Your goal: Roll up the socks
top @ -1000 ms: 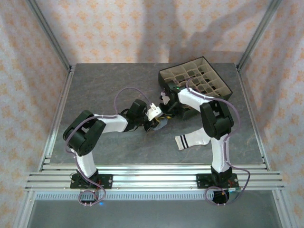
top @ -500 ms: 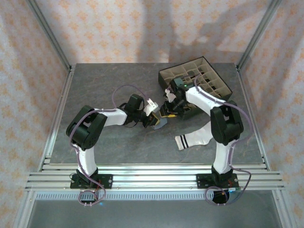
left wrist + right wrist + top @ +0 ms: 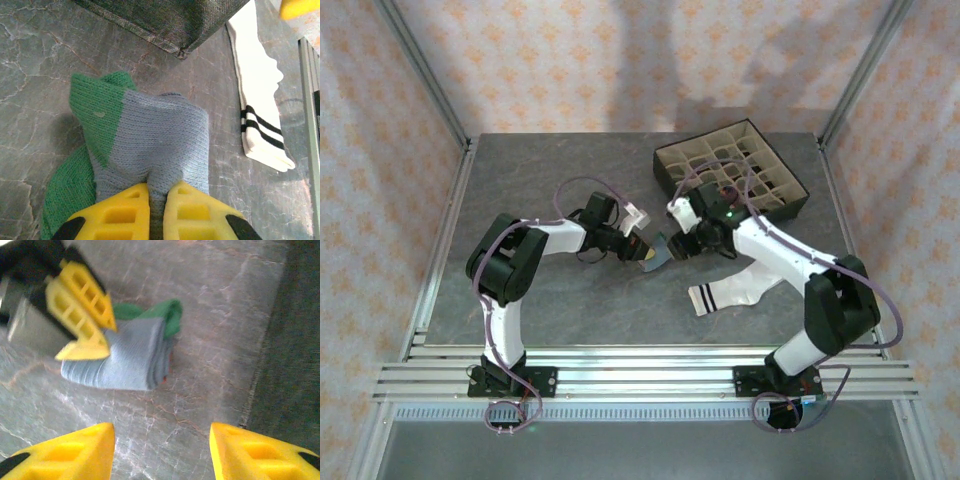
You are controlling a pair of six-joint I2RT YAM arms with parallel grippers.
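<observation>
A grey marbled surface carries a dark fabric box of beige grid compartments. In front of the box, a white sock with black cuff stripes lies flat. Just off the box's near-left corner, a folded grey-blue knit sock with a green toe rests in the clamped left hand. The right hand, fingers apart, hovers between that sock and the box.

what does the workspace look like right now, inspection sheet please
surface: grey stone-look table
job's things: grey-blue sock bunched in the left pincer; white sock lying flat by the right arm
clutter: compartment box at the far right
grippers: left pincer shut on the grey-blue sock; right pincer open, hovering beside it
cables: purple cables looped along both arms
surroundings: patterned walls, metal frame
</observation>
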